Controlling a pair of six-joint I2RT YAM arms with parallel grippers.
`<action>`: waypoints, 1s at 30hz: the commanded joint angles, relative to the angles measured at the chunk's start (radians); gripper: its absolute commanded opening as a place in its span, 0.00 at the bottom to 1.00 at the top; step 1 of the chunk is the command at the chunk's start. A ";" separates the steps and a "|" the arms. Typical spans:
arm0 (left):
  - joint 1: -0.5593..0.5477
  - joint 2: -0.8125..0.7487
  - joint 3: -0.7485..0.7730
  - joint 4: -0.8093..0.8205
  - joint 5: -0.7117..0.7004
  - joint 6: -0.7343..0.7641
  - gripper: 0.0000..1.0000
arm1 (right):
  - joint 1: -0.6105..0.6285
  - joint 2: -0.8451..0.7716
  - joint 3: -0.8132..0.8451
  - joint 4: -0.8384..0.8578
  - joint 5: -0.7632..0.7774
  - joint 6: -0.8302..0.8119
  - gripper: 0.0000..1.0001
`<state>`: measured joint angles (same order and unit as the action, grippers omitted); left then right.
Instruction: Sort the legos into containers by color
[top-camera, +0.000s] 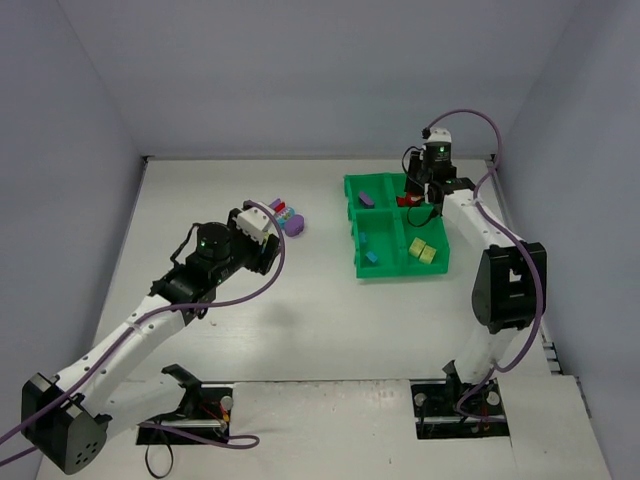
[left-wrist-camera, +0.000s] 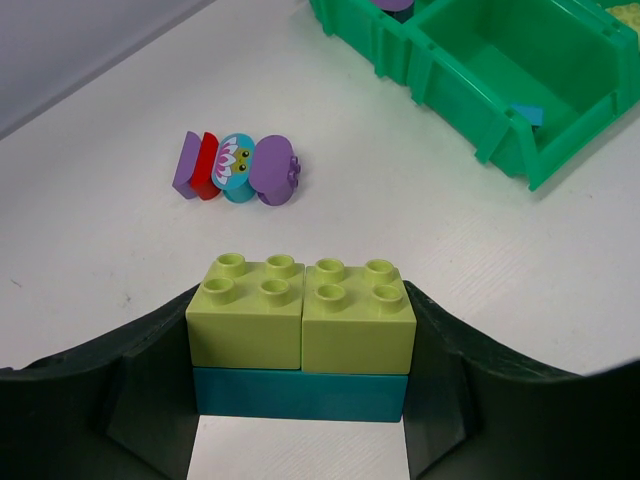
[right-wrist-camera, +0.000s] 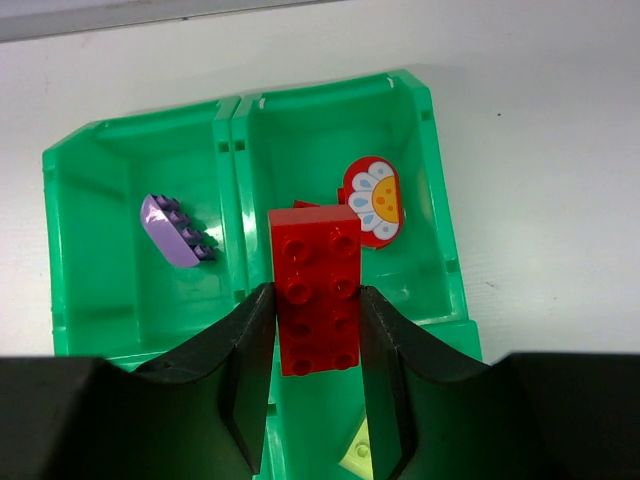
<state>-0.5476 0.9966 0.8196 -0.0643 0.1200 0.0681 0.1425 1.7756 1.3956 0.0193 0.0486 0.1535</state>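
Observation:
My left gripper (left-wrist-camera: 302, 330) is shut on a stack of two yellow-green bricks (left-wrist-camera: 300, 305) on a teal brick (left-wrist-camera: 300, 395). It hangs over the table left of the green tray (top-camera: 375, 177). A loose cluster of purple, red and teal legos (left-wrist-camera: 238, 167) lies ahead of it on the table (top-camera: 288, 217). My right gripper (right-wrist-camera: 315, 292) is shut on a red brick (right-wrist-camera: 315, 270) above the tray's far right compartment, where a red flower piece (right-wrist-camera: 375, 200) lies. A purple brick (right-wrist-camera: 175, 230) lies in the far left compartment.
Blue bricks (top-camera: 370, 255) lie in the tray's near left compartment and yellow-green bricks (top-camera: 423, 250) in the near right one. White walls close the table at the back and sides. The arm bases stand at the near edge.

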 joint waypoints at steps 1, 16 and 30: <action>0.008 -0.019 0.029 0.021 -0.020 -0.001 0.00 | -0.007 -0.013 0.052 0.082 0.004 -0.006 0.00; 0.006 0.023 0.030 0.041 -0.020 -0.022 0.00 | -0.007 0.010 0.046 0.107 -0.027 -0.061 0.00; 0.008 0.085 0.067 0.047 -0.017 0.012 0.00 | -0.004 0.036 0.068 0.114 -0.039 -0.086 0.00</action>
<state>-0.5476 1.0756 0.8200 -0.0776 0.1040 0.0677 0.1429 1.8275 1.4086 0.0612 0.0113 0.0818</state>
